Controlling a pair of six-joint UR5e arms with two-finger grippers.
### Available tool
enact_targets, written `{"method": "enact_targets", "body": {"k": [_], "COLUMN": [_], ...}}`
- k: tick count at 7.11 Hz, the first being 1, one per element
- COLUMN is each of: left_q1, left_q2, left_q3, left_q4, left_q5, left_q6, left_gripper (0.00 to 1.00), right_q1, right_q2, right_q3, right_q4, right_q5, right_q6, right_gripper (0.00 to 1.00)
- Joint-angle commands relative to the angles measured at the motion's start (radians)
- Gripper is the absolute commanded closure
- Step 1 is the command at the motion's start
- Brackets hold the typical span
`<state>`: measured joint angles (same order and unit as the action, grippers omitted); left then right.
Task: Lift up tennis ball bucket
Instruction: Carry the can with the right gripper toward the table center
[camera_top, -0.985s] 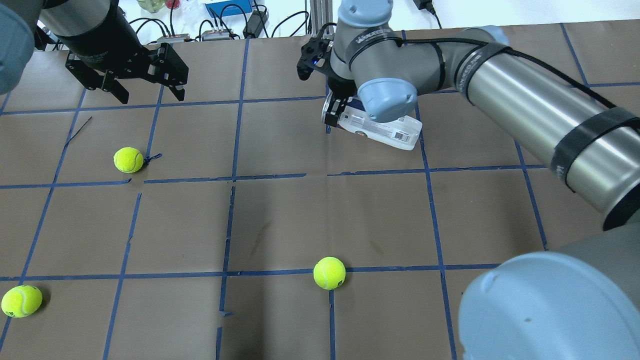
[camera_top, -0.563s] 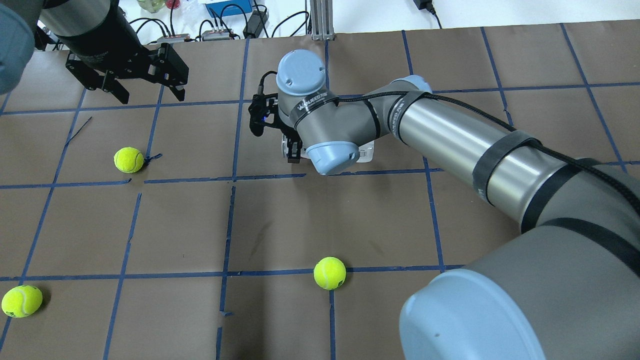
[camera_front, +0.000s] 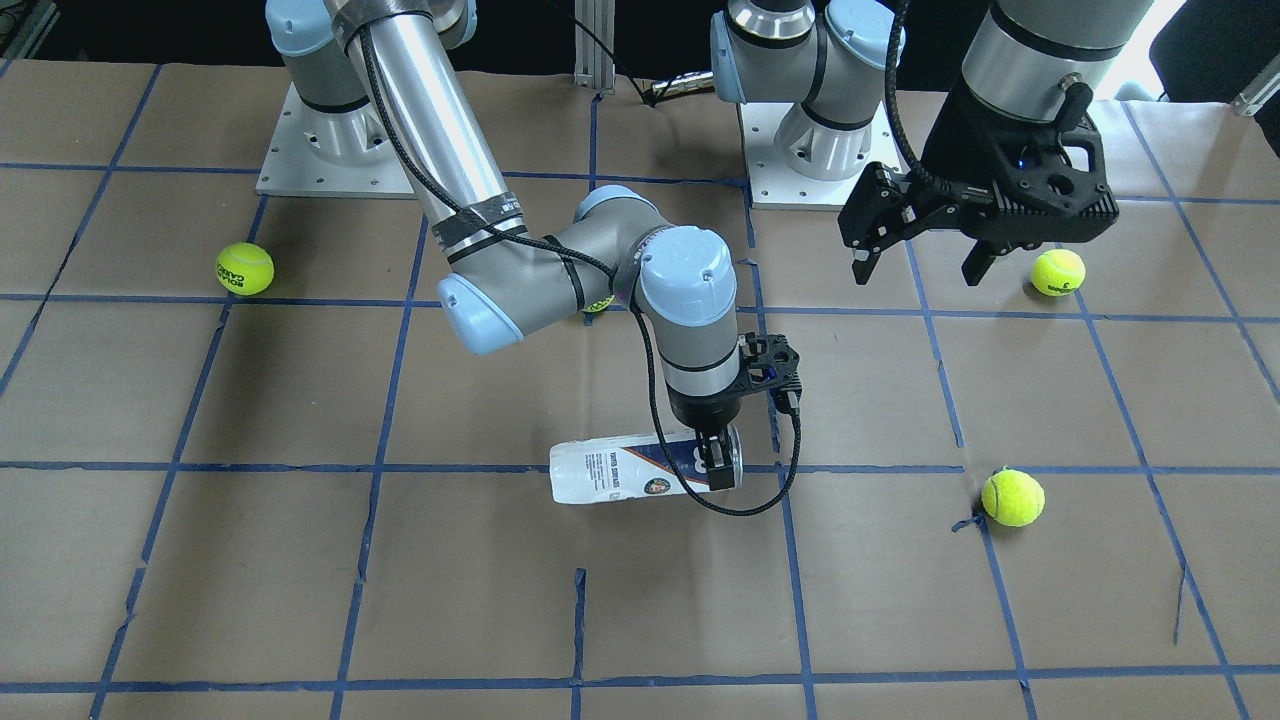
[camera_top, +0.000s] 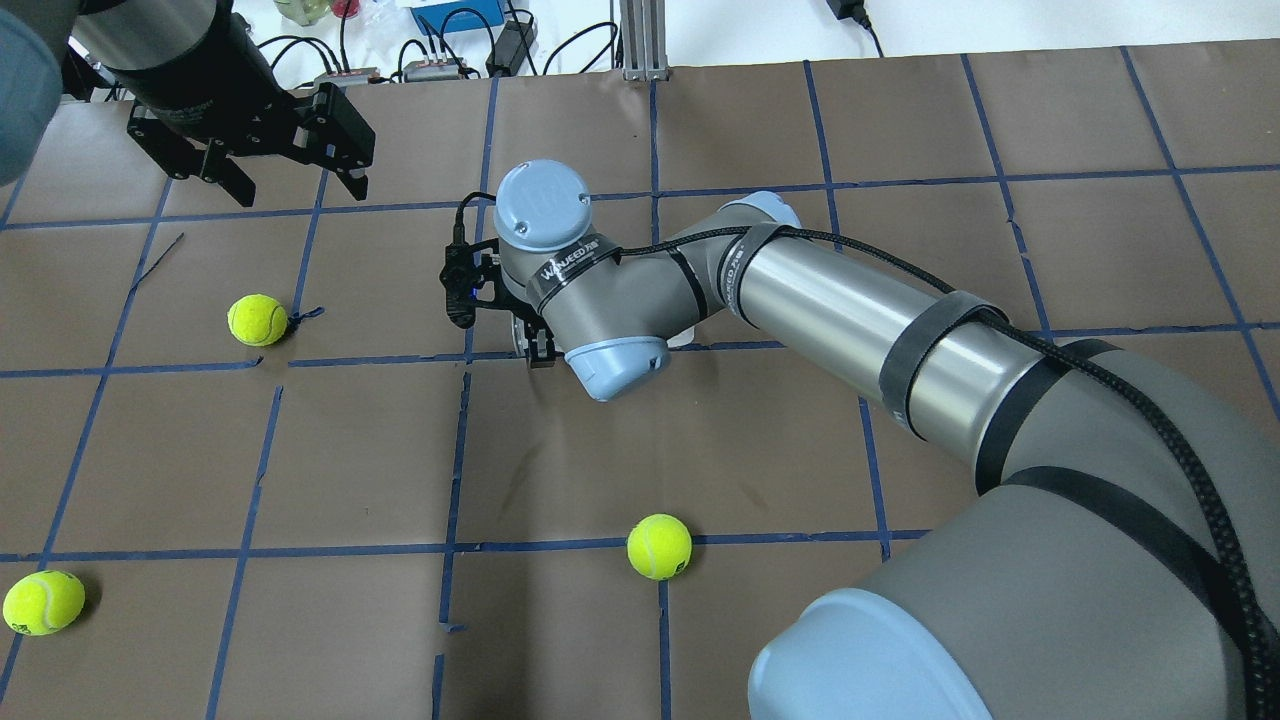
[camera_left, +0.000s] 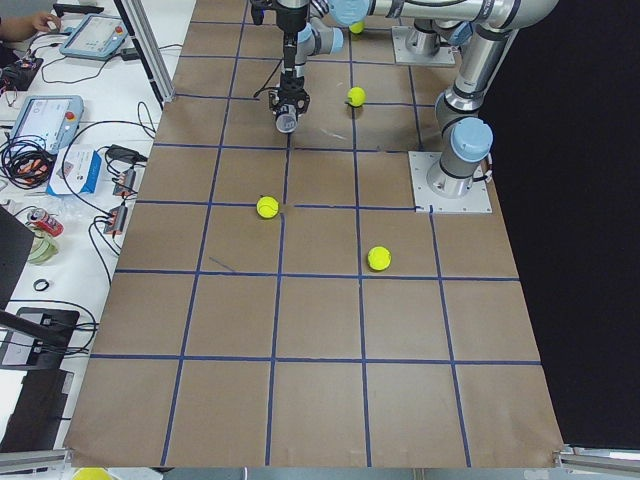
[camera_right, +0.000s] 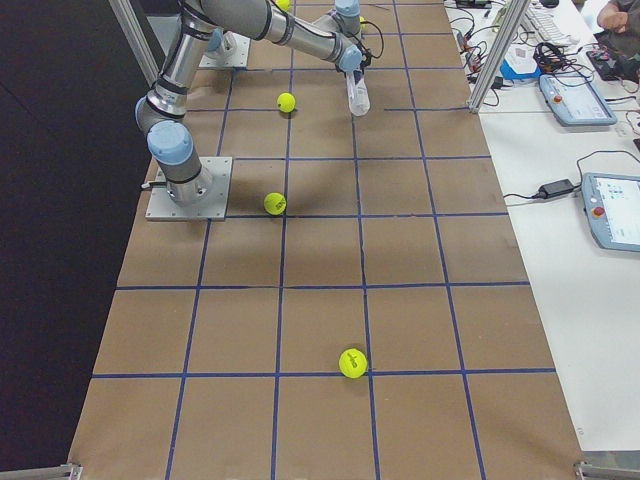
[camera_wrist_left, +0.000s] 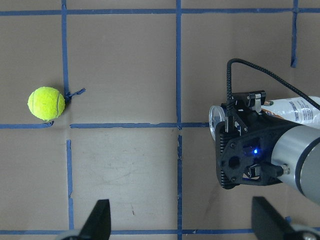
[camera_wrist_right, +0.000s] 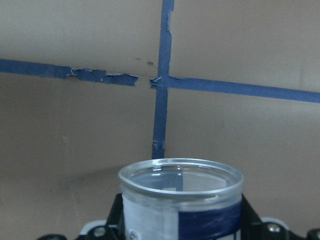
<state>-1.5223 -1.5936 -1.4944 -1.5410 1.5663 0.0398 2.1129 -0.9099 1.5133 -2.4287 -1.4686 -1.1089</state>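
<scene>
While the left gripper (camera_front: 915, 270) is spread, the tennis ball bucket (camera_front: 610, 478) is clamped at three o'clock by the right gripper (camera_front: 715, 463).

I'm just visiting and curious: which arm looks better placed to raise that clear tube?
The right one. The right gripper is shut on the tennis ball bucket near its open end, so it probably only needs to rise. The left gripper hangs open, off to the side.

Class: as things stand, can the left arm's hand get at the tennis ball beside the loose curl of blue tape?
Probably yes. The left hand hangs open above the table, the tennis ball lies bare nearby, and the right hand, shut on the tennis ball bucket, sits off to one side.
</scene>
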Motion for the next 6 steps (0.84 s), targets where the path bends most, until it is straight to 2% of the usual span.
{"method": "enact_targets", "body": {"k": [1,2,3,6], "left_q1": [0.001,0.001,0.001,0.004], "left_q2": [0.001,0.001,0.001,-0.006], "left_q3": [-0.001,-0.001,-0.003,-0.009], "left_q4": [-0.001,-0.001,0.001,0.001], "left_q5": [0.001,0.001,-0.002,-0.006], "left_q6": [0.0,0.002,0.006,0.012], "left_gripper": [0.0,0.0,0.0,0.0], "right_q1": [-0.004,-0.037,-0.095,-0.371], "right_q2": [-0.004,-0.029,-0.07,-0.271], "right_q3": [0.015,0.013,0.015,0.019], "right_q4": [-0.001,0.0,0.087,0.417], "right_q5": [-0.006,-0.007,-0.009,0.004], "right_q6": [0.018,0.024,0.026,0.057], "right_gripper": [0.0,0.0,0.0,0.0]}}
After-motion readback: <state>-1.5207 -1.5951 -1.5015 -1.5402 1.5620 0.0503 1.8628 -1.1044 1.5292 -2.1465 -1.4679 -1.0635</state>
